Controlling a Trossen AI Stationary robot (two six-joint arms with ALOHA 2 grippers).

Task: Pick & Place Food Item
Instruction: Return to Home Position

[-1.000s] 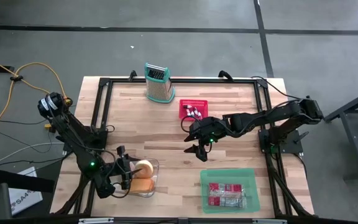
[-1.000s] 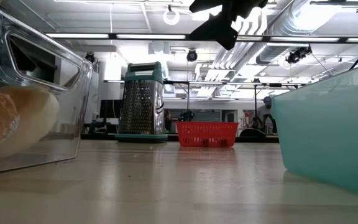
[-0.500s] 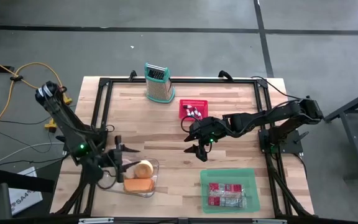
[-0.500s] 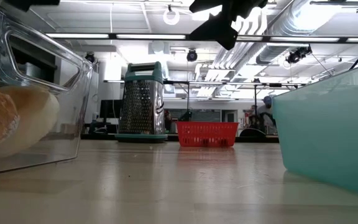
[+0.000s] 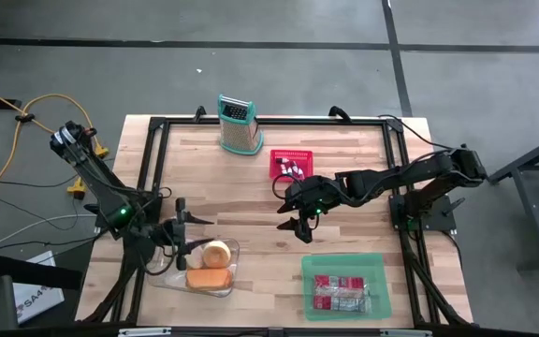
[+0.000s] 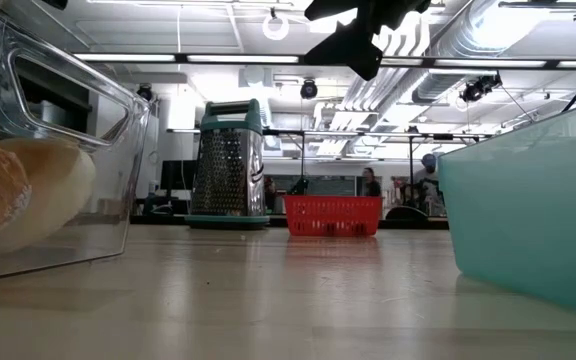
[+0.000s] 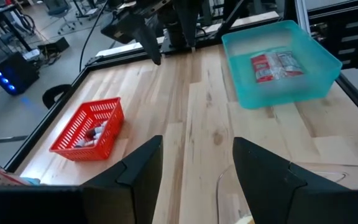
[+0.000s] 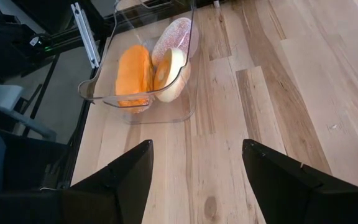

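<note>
A clear plastic container [image 5: 204, 271] stands near the table's front left. In it lie an orange food piece [image 8: 134, 78] and a pale round bun [image 8: 169, 62], leaning on each other. My left gripper [image 5: 187, 227] hovers open just beyond the container's far rim, with nothing between its fingers [image 7: 143, 165]. My right gripper [image 5: 296, 227] hangs open over the middle of the table, its fingers [image 8: 129, 171] pointing toward the container, also empty. In the low view the container's wall [image 6: 118, 120] shows at the left, with the bun [image 6: 38, 195] inside.
A teal bin [image 5: 374, 281] with red-and-white packets [image 5: 342, 292] stands at the front right. A red basket [image 5: 291, 165] and a metal grater [image 5: 238, 124] stand toward the far edge. Bare wood lies between the container and the bin.
My left gripper has risen out of the container, drawn back toward the table's far-left side and rolled at the wrist. It stays open. The orange piece and the bun remain in the container.
</note>
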